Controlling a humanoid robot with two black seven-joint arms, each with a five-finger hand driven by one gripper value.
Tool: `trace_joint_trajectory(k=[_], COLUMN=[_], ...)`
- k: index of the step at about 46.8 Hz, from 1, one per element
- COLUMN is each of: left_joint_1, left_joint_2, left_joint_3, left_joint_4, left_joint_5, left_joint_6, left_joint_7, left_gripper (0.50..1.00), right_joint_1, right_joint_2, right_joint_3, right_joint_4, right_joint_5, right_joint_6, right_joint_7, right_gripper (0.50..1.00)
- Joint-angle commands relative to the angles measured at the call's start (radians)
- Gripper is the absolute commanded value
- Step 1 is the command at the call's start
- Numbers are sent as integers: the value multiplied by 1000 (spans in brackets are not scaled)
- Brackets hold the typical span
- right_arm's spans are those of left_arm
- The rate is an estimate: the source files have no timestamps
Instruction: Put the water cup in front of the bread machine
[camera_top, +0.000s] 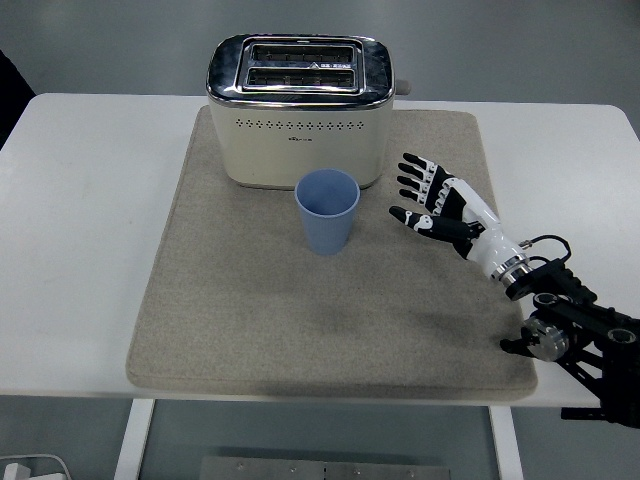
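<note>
Cup (327, 211), smooth blue plastic, upright before boxy cream toaster (299, 110).

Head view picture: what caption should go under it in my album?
Blue cup standing before the toaster, right hand open beside it.

beige mat (250, 320) on white table (80, 250)

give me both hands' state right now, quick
Right hand: open, fingers spread, holding nothing, apart from the blue cup.
Left hand: not in view.
</note>
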Motion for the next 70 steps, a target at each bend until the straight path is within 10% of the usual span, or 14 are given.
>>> trace_joint_trajectory(k=[1,32,70], left_joint_1=[0,-1,0], left_joint_2=[0,0,0], left_joint_3=[0,0,-2], left_joint_4=[0,-6,-6], left_joint_5=[2,2,2], left_joint_6=[0,0,0], left_joint_7=[0,0,0], left_gripper=[1000,1000,1000], right_joint_1=[9,169,178], right_joint_2=[-27,-33,-12], right_joint_3=[0,8,8], right_joint_4=[-8,-141,-203], right_joint_5=[33,352,361], right_joint_6=[19,106,134], right_joint_7=[-2,-198,-198], right_gripper=[905,905,907])
